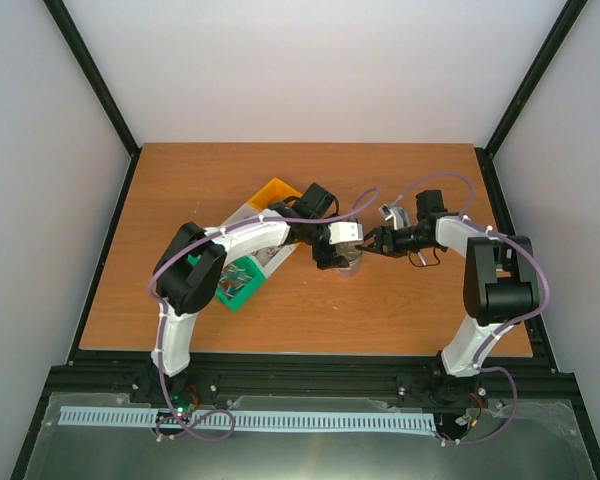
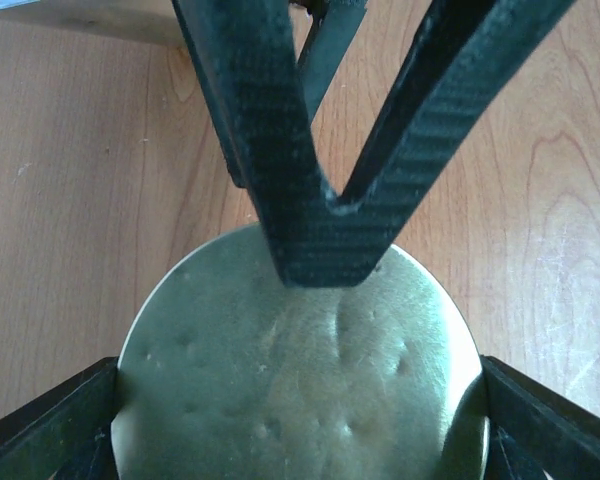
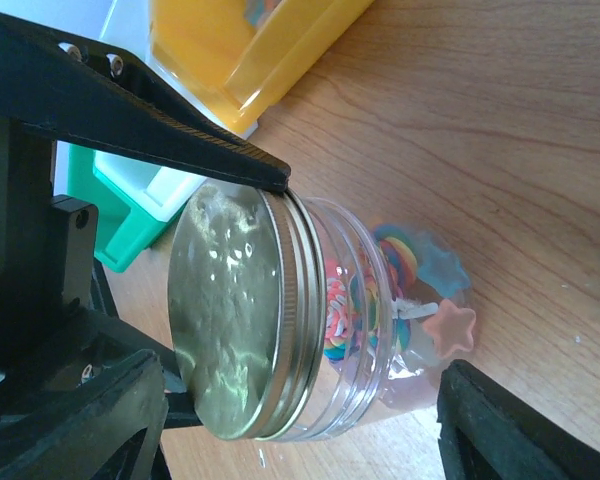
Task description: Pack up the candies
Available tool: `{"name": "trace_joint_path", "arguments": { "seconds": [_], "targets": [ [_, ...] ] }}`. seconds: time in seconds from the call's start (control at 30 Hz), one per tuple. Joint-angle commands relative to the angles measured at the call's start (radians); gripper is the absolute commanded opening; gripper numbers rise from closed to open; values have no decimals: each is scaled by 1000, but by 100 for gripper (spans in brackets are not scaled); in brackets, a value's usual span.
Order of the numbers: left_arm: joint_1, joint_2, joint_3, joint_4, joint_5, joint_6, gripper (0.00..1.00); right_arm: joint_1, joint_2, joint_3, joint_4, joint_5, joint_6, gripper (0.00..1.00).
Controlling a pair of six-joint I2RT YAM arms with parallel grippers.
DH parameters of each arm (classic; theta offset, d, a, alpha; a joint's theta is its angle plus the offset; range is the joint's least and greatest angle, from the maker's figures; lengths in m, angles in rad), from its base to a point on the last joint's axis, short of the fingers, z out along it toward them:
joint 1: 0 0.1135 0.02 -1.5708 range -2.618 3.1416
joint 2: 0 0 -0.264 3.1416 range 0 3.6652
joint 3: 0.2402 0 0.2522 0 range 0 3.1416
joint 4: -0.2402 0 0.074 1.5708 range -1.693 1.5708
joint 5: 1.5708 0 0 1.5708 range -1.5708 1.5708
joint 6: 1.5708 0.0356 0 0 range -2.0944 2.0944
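A clear plastic jar with a silver metal lid stands on the table; it also shows in the top view. Small colourful candies show through its wall. My left gripper is above the jar, shut on the lid with a finger on each side of the rim. My right gripper is at the jar's right side with its jaws wide apart, one finger level with the lid and one near the jar's base. From the top view it is just right of the jar.
A yellow bin, a pale bin and a green bin lie under my left arm, left of the jar. The yellow bin and green bin stand to the left of the jar. A silvery camera mount is on my right wrist.
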Motion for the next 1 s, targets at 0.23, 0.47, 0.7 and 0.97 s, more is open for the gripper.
{"name": "trace_joint_path", "arguments": {
  "seconds": [0.23, 0.47, 0.7, 0.97],
  "targets": [
    [6, 46, 36, -7, 42, -14, 88, 22, 42, 23, 26, 25, 9, 69],
    [6, 39, 30, -28, 38, 8, 92, 30, 54, 23, 22, 40, 5, 67],
    [6, 35, 40, -36, 41, 3, 93, 33, 62, 26, 16, 54, 1, 65],
    [7, 29, 79, -125, 100, 12, 100, 33, 78, 32, 8, 61, -4, 64]
  ]
}}
